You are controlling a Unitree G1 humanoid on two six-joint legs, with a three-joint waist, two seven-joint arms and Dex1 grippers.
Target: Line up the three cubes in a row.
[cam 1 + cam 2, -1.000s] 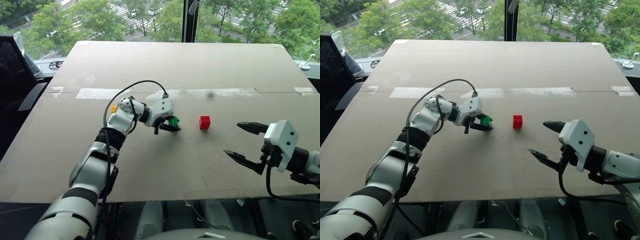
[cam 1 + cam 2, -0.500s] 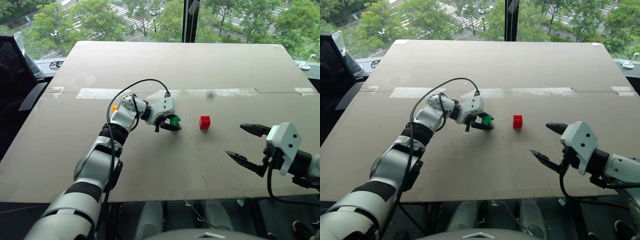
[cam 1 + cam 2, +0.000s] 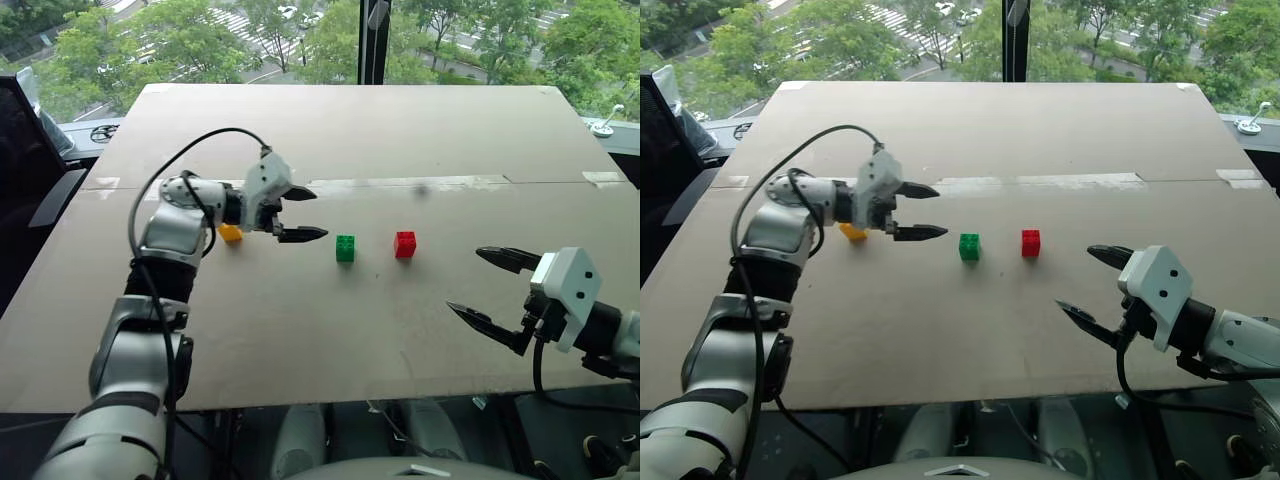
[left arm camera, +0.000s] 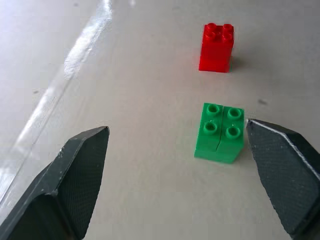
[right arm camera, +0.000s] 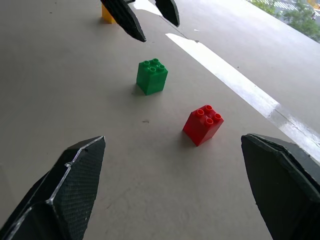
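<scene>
On your table (image 3: 300, 340), green cube (image 3: 345, 248) sits free between yellow cube (image 3: 231, 233) and red cube (image 3: 405, 244); left gripper (image 3: 297, 213) and right gripper (image 3: 490, 288) both gape, empty

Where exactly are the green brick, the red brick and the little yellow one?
green cube (image 3: 345, 248): left eye view, on its front face.
red cube (image 3: 405, 244): left eye view, on its front face.
yellow cube (image 3: 231, 233): left eye view, on the part showing beside the left arm.
</scene>
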